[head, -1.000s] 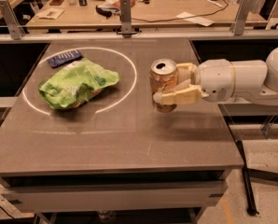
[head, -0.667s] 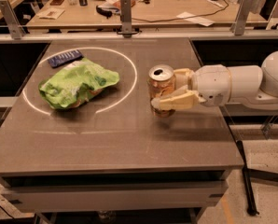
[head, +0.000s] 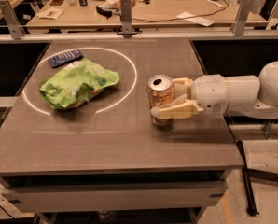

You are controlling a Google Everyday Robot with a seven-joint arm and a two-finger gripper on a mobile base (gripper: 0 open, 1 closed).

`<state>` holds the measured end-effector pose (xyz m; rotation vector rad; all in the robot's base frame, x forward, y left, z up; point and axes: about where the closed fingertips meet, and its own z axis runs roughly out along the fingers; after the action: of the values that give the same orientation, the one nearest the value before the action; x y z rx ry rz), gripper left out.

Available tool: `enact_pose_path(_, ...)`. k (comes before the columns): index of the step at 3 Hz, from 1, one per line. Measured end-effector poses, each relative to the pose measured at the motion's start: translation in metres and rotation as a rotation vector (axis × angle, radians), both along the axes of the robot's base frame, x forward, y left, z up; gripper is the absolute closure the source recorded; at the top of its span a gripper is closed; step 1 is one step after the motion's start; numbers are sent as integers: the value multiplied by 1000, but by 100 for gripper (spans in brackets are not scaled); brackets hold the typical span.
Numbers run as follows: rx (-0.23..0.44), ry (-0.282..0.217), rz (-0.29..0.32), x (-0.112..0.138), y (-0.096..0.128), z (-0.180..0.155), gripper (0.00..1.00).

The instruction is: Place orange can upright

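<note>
Now my gripper is clamped on the orange can, which stands upright on the table. Well to its left lies a green bag.

Glossy white rounded arm; cream gripper over right half of table

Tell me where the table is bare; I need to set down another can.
Free: the front strip of the table, before the green bag and gripper, and the middle gap between them. Crowded: left, bag and blue packet; right, where the gripper grips the orange can.
</note>
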<state>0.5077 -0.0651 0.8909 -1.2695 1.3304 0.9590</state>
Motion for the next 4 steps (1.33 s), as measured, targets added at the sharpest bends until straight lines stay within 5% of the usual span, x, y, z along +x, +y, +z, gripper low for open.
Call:
enact_pose_path(1, 22, 30, -32, -6, -2, -9, 100)
enact_pose_path(4, 79, 64, -39, -12, -4, -17, 36)
